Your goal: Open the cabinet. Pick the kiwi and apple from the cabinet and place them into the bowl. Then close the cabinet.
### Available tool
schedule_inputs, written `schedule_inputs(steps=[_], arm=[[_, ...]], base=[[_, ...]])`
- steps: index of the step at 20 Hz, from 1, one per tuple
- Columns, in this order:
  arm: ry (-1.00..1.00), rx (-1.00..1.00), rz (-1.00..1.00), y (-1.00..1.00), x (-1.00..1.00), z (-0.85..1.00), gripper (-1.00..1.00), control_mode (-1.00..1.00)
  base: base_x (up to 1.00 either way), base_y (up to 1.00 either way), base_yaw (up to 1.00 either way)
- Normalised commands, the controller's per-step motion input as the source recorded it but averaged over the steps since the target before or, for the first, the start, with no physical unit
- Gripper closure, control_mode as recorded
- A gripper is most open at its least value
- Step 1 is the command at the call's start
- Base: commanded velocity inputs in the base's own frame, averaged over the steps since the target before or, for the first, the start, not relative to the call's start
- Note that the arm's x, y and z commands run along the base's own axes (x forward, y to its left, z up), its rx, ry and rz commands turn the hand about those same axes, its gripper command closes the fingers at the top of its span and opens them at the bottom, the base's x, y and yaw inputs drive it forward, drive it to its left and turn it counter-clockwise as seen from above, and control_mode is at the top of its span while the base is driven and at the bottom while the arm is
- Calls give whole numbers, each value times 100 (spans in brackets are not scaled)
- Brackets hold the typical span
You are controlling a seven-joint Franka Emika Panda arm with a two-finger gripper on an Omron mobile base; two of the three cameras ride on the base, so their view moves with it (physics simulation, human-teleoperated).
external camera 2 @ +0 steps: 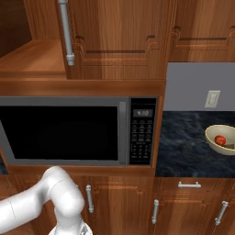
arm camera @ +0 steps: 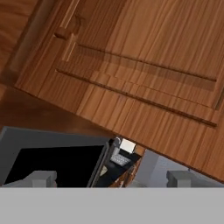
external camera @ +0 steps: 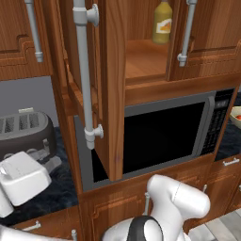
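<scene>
The cabinet [external camera: 146, 61] has its left door [external camera: 113, 84] swung open toward me and its right door [external camera: 207, 42] shut. Its shelf [external camera 2: 27, 59] holds no fruit that I can see. On the counter at the right stands the cream bowl [external camera 2: 215, 133], also at the frame edge as the bowl [external camera: 234, 113]. The red apple [external camera 2: 220, 140] lies inside it. A dull brownish bit beside the apple may be the kiwi [external camera 2: 229, 146]. My gripper [arm camera: 113, 179] is open and holds nothing. It looks up at the open door's raised panel [arm camera: 144, 78].
A yellow bottle [external camera: 162, 21] stands on the cabinet shelf. A microwave [external camera 2: 64, 131] sits under the cabinet. A toaster [external camera: 23, 129] is on the dark counter at the left. The open door's long handle [external camera: 82, 70] juts toward me. Low cabinets [external camera 2: 188, 202] run below.
</scene>
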Motion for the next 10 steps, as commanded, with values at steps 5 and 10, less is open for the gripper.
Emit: schedule_inputs(steps=[5, 10], arm=[[0, 0, -11, -14, 5, 0, -100, -100], [0, 0, -10, -20, 0, 0, -100, -100]], base=[[0, 0, 0], [0, 0, 0]])
